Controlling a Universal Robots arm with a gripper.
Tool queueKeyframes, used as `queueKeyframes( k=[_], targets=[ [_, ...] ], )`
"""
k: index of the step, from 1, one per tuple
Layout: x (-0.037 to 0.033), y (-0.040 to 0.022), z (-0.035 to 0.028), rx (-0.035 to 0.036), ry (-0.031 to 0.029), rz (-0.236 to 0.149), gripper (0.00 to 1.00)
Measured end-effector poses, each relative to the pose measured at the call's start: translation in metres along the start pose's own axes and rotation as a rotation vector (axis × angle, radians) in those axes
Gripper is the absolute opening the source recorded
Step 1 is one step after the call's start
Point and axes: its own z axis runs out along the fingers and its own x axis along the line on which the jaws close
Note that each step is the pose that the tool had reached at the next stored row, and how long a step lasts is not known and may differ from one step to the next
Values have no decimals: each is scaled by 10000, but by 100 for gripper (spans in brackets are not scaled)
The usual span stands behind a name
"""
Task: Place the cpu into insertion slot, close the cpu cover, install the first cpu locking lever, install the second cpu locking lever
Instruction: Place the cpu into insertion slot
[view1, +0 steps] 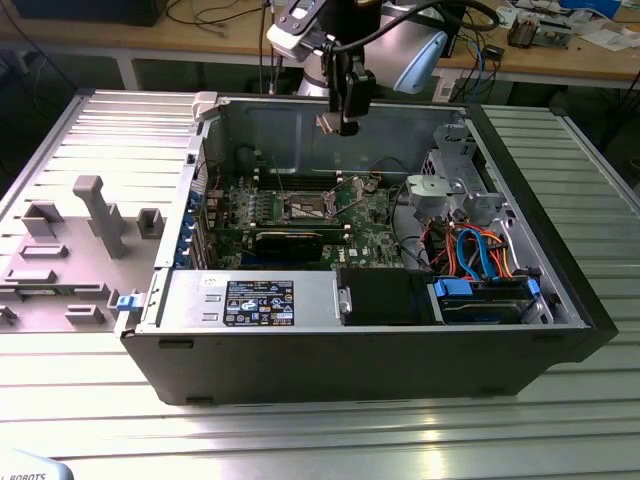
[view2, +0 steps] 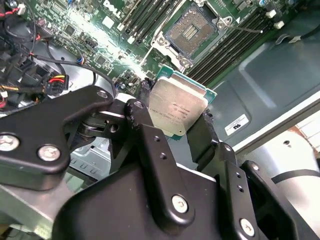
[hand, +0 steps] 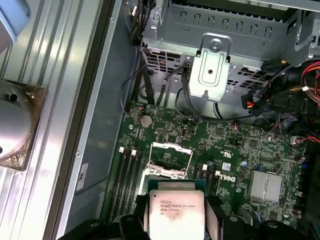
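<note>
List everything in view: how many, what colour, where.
open computer case: one, black and grey, on a ribbed metal table.
green motherboard: one, green, inside the case.
square metal-rimmed insertion slot: one, silvery, dark centre, on the motherboard.
black graphics card: one, black, on the motherboard.
blue and orange cables: several, inside case, exterior view's right.
grey moulded tray: one, grey, exterior view's left of case.
flat square cpu chip: one, silver-grey, gripped in the black tool.
black tool: one, black, shut on the chip.
</note>
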Motion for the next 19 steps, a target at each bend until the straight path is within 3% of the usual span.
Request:
queueKeyframes(
  k=[3, 19],
  targets=[
    [0, 0, 1, -4, -12, 144, 54],
    [0, 0, 1, -4, -13, 153, 54]
  ],
)
